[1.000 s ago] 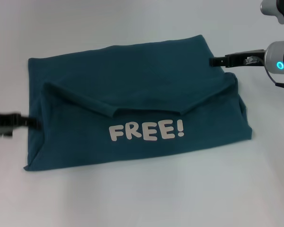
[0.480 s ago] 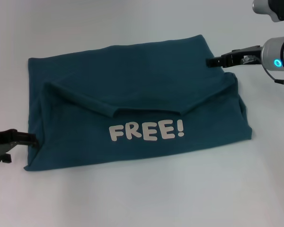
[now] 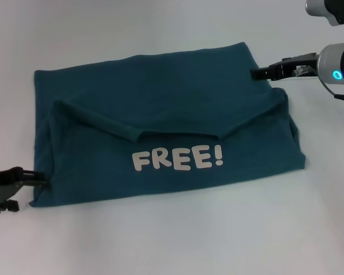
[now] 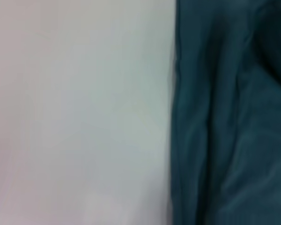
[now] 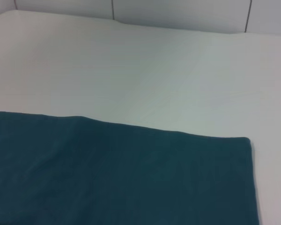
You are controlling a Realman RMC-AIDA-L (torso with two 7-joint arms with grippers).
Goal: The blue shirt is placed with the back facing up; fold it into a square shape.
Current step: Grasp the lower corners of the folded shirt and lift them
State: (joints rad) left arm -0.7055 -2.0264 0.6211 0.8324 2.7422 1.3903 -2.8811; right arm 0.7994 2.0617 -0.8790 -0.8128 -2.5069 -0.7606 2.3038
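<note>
Reaching low at the blue shirt [image 3: 160, 126]'s near-left corner, left end effector [image 3: 41, 181] parted, right end effector [image 3: 255, 74] at far-right edge, not gripping

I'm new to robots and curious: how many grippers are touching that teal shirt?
1. The left gripper meets the dark teal-blue cotton shirt's near-left corner; the right gripper hovers above its far-right edge. Actual contact on the left is unclear.

White table [image 3: 172, 240] w/ one item on it — the blue shirt [image 3: 160, 114], partly folded, lying flat, cream "FREE!" lettering [image 3: 178, 158] facing up near front edge.
</note>
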